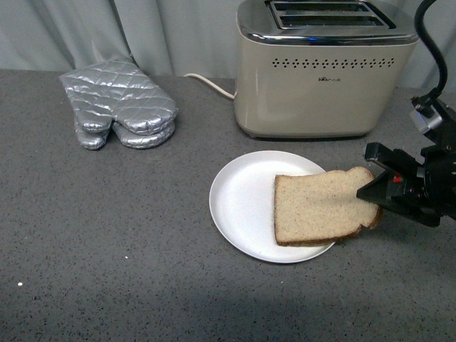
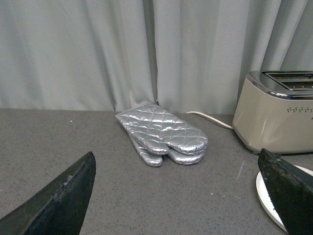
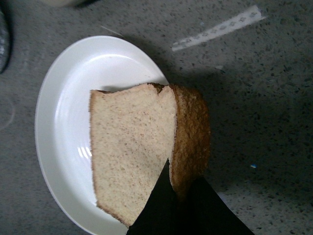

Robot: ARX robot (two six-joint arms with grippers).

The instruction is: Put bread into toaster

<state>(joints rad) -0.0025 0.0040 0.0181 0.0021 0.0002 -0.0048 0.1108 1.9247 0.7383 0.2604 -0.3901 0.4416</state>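
Observation:
The bread (image 1: 320, 206) is a light brown slice with a darker crust, lying partly over the right side of the round white plate (image 1: 242, 192). My right gripper (image 1: 374, 194) is shut on its rounded crust end at the plate's right rim. In the right wrist view the black fingers (image 3: 161, 205) pinch the crust of the bread (image 3: 132, 152), its edge bent up. The cream-beige toaster (image 1: 324, 71) with chrome top stands behind the plate, slots facing up. My left gripper (image 2: 181, 196) is open and empty over bare counter.
Silver quilted oven mitts (image 1: 121, 107) lie at the back left, also in the left wrist view (image 2: 164, 134). The toaster's white cord (image 1: 210, 84) runs along the counter behind. A grey curtain closes the back. The toaster (image 2: 276, 112) shows in the left wrist view.

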